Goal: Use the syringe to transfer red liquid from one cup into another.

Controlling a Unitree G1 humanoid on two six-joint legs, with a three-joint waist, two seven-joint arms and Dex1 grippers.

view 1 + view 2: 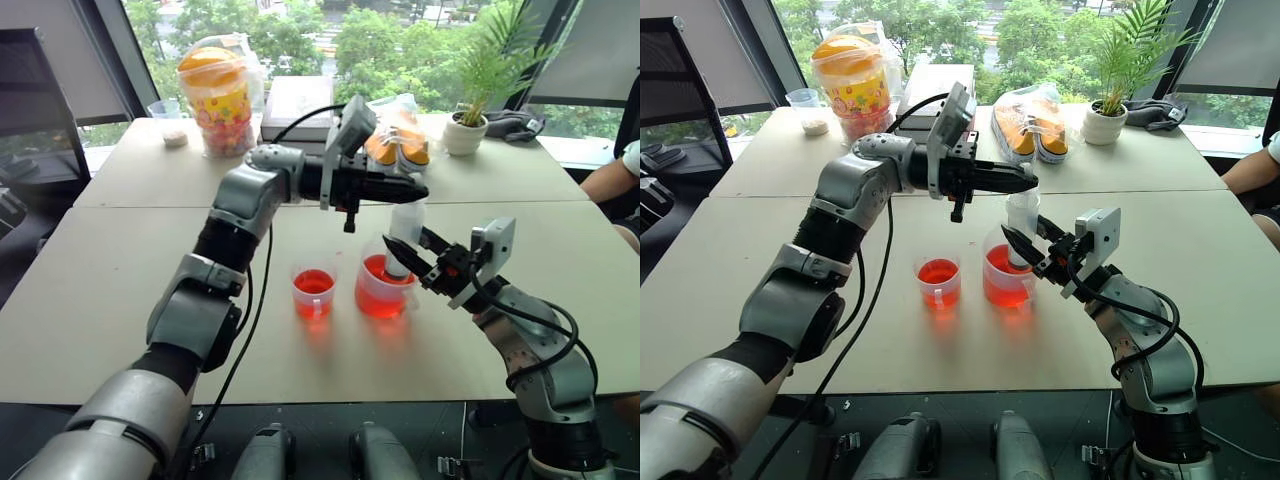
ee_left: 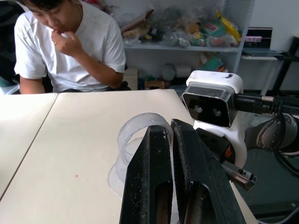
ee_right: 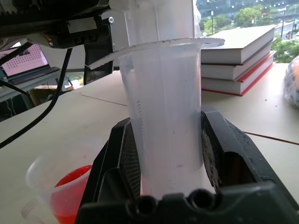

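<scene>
The syringe [image 3: 166, 116] stands upright at the frame's centre, its clear barrel clamped between the right gripper's [image 3: 168, 163] black fingers [image 3: 119, 163]; lower left, a clear cup [image 3: 56, 186] holds red liquid [image 3: 67, 196]; stacked books [image 3: 240, 58] lie upper right.
</scene>
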